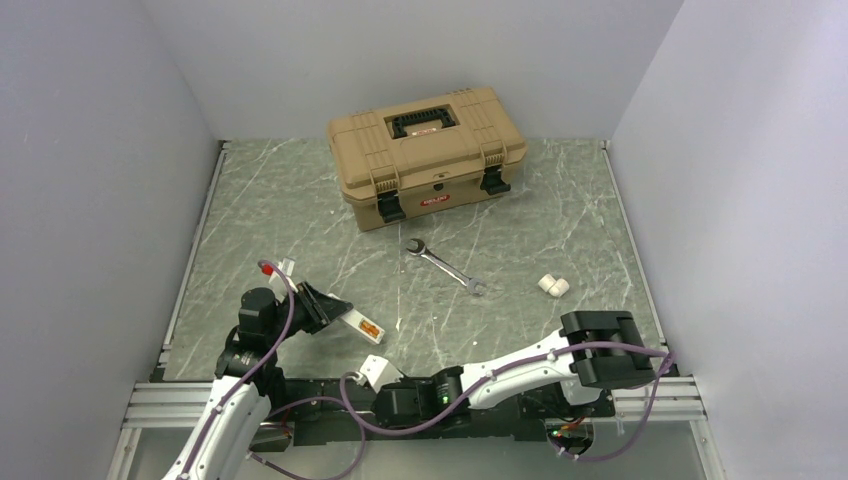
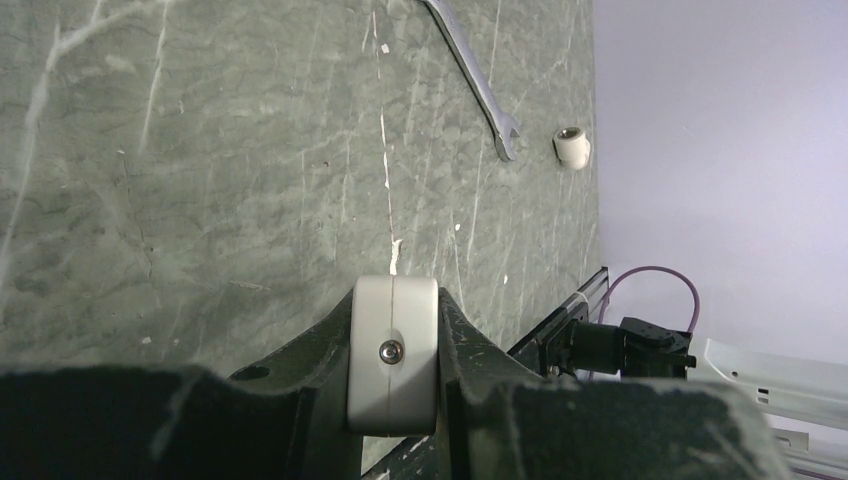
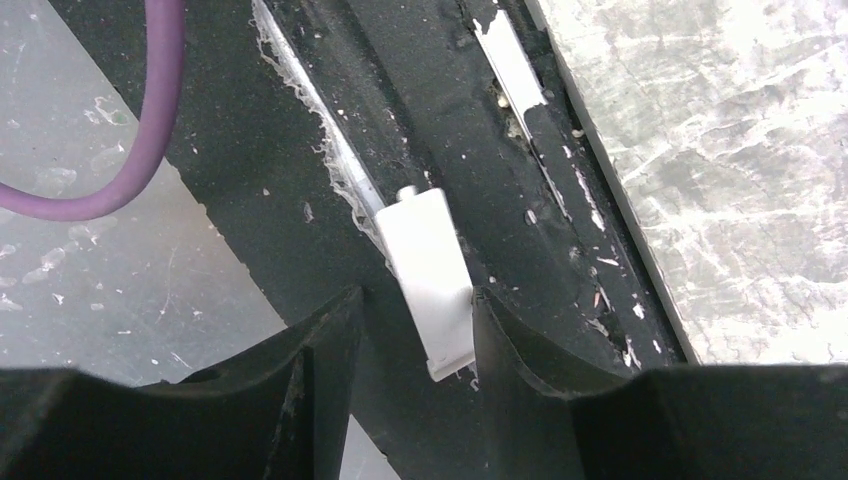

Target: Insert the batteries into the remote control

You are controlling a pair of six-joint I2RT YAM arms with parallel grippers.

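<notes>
Top external: left pincer (image 1: 338, 313) clamps the remote control (image 1: 363, 325), recess up, seemingly for loading; right pincer (image 1: 388, 378) closes on a white cover (image 1: 374, 367) aside.

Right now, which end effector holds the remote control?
The left end effector grips the remote control, its orange-brown recess showing; the right end effector is only closing on a thin white panel.

You're at lab test cell: plain pale walls (image 1: 420, 50) box green marbled table (image 1: 300, 210), aluminium rails (image 1: 180, 400) edge it.

Clamped remote control (image 1: 361, 325) (orange recess up)
</notes>
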